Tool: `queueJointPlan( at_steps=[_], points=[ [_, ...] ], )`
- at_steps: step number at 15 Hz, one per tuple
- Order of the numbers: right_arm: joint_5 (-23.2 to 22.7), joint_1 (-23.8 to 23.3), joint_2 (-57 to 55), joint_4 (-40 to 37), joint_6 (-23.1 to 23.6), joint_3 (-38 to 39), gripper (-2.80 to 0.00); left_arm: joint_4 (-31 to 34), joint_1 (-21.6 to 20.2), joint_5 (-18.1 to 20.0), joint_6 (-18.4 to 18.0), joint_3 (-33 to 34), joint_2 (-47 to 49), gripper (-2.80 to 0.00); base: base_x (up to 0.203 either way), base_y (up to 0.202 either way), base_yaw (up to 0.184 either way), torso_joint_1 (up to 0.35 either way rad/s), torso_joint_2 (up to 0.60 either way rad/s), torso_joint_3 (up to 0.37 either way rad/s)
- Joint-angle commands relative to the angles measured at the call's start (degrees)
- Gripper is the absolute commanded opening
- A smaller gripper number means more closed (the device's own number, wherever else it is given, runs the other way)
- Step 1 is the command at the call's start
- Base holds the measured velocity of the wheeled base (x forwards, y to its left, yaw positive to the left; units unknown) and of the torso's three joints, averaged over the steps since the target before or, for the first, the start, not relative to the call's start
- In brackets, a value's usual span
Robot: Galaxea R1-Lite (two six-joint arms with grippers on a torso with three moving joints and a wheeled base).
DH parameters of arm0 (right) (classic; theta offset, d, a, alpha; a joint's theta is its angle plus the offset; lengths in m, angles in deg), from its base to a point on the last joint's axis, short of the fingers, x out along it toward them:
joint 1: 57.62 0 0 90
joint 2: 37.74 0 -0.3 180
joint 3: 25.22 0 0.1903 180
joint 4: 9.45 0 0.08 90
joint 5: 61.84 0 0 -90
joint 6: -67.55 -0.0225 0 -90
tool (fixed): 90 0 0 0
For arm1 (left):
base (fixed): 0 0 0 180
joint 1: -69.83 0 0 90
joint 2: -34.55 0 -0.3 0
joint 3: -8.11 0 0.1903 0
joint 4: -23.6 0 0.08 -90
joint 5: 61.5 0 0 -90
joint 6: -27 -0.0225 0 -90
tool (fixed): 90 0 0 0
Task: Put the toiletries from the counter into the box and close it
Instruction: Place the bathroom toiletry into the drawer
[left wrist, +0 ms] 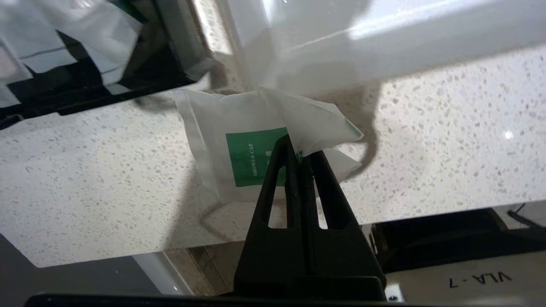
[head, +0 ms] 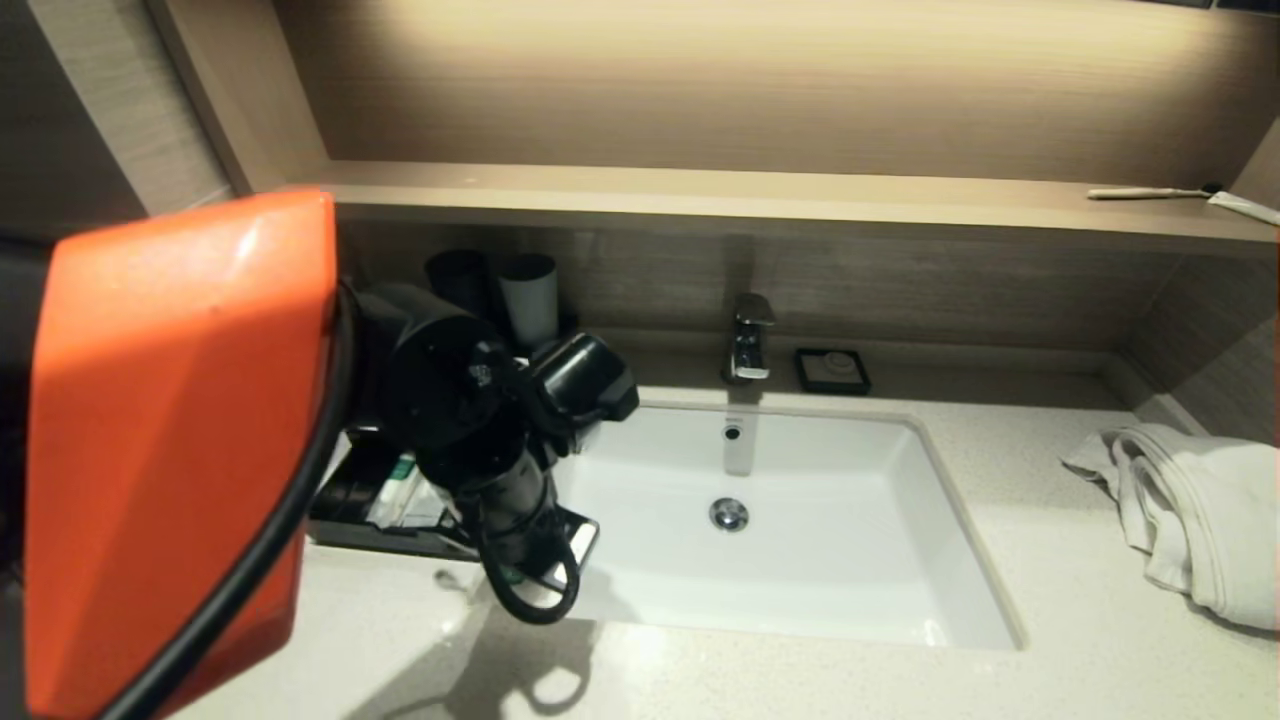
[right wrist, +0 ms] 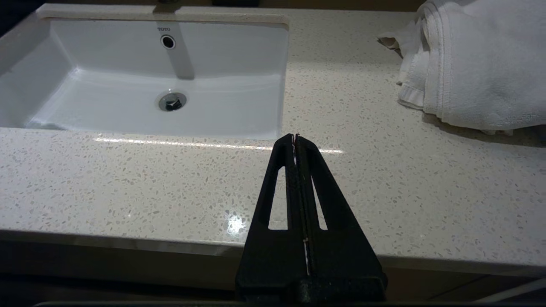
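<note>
Left gripper (left wrist: 298,147) pinches a green-label sachet (left wrist: 251,149) above the counter (left wrist: 85,170), between basin (left wrist: 384,38) edge and open box (left wrist: 85,85). Bare counter toward the front. Right gripper (right wrist: 295,138) closed, parked over front counter.

"SHOWER CAP" on the sachet's green label (left wrist: 256,157); "TOTO" on the basin wall (right wrist: 163,29); "VLA-7" on a cream panel (left wrist: 480,279)
</note>
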Motion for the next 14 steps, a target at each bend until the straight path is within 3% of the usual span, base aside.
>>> queueJointPlan(
  at_steps=[1,9,14],
  points=[
    [0.0,0.0,0.0,0.0,0.0,0.0,-2.80,0.2,-2.9,-0.1,0.0,-1.6,0.0,-2.80,0.000,0.000,0.000,0.000,0.00,0.000],
    [0.0,0.0,0.0,0.0,0.0,0.0,-2.80,-0.1,-16.7,0.0,0.4,-10.4,4.4,-2.80,0.000,0.000,0.000,0.000,0.00,0.000],
    [0.0,0.0,0.0,0.0,0.0,0.0,-2.80,-0.1,-19.7,0.0,0.5,-10.1,5.7,-2.80,0.000,0.000,0.000,0.000,0.00,0.000]
  ],
)
